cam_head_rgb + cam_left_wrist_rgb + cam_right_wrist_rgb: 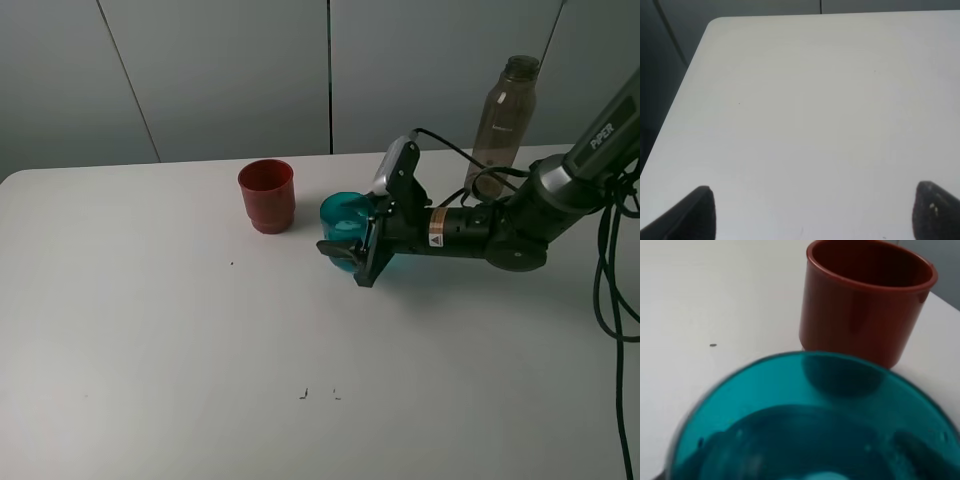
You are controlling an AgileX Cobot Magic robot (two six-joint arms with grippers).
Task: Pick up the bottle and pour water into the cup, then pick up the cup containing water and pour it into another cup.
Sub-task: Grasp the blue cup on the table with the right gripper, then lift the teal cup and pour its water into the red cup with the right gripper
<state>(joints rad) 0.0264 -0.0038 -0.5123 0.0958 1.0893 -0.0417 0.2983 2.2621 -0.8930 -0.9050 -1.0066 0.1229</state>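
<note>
The teal translucent cup (343,213) stands on the white table (150,330) just right of the red cup (267,196). My right gripper (350,250) reaches in from the right, its black fingers closed on the teal cup's sides. In the right wrist view the teal cup (810,430) fills the foreground, with the red cup (865,305) upright close behind it. The tall smoky bottle (505,120) stands upright at the back right, behind the right arm. My left gripper (812,215) is open over bare table and holds nothing.
The right arm's cables (610,270) hang along the table's right side. A few small dark specks (318,393) lie near the front of the table. A grey panelled wall (220,70) runs behind the table.
</note>
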